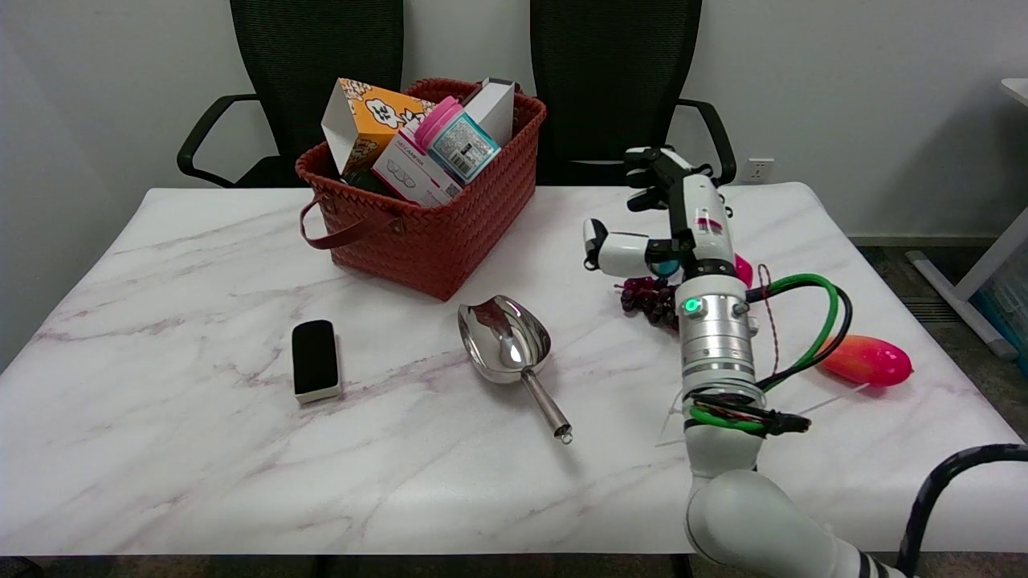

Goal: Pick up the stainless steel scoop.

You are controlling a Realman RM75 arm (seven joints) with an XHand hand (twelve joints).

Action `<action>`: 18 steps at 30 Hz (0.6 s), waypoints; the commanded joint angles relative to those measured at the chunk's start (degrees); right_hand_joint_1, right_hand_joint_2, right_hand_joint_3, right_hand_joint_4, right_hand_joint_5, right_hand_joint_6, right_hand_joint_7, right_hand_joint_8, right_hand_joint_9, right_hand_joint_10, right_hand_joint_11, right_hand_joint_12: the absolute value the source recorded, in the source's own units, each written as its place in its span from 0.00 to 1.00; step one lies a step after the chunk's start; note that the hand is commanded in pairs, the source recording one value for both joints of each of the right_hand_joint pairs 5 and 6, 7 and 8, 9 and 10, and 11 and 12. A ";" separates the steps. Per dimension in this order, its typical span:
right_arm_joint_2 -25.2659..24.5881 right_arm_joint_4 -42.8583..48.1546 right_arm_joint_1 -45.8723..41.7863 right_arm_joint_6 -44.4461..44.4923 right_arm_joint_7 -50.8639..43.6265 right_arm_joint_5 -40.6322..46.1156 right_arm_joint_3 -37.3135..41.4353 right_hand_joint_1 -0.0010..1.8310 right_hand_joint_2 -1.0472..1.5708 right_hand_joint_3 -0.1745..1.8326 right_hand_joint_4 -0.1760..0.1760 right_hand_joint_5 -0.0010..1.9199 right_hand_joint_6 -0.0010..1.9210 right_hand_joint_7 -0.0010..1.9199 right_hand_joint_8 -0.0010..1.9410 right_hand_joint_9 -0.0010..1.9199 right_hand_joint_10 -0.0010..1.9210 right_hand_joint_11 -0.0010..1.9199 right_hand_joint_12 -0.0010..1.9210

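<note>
The stainless steel scoop (510,345) lies on the marble table (201,449) near its middle, bowl toward the basket and handle pointing to the near right. My right hand (666,217) hovers to the scoop's right and farther back, well apart from it. Its fingers are spread and nothing is in them. The thumb sticks out to the left.
A red woven basket (450,233) full of boxes and a jar stands behind the scoop. A black and white eraser block (315,360) lies at the left. Dark grapes (649,299) sit under my hand, and a pink-red mango (869,360) lies at the right. Two black chairs stand behind the table.
</note>
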 commanded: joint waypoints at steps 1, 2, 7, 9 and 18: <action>-12.10 1.58 3.26 7.01 -17.02 -1.10 -7.27 0.66 0.50 0.66 0.50 0.27 0.27 0.33 0.33 0.41 0.40 0.30 0.30; -12.73 1.58 3.16 7.01 -17.80 -2.49 -7.48 0.66 0.50 0.66 0.50 0.27 0.27 0.33 0.33 0.40 0.40 0.30 0.30; -15.82 1.06 2.42 9.56 -21.56 -5.44 -9.55 0.67 0.49 0.66 0.50 0.26 0.26 0.33 0.33 0.40 0.40 0.30 0.30; -16.09 0.84 1.63 12.10 -22.50 -3.47 -10.41 0.67 0.49 0.65 0.50 0.27 0.27 0.33 0.33 0.40 0.40 0.30 0.30; -16.34 -2.14 0.95 17.31 -22.74 -2.15 -12.74 0.68 0.49 0.66 0.50 0.27 0.27 0.33 0.32 0.39 0.39 0.29 0.29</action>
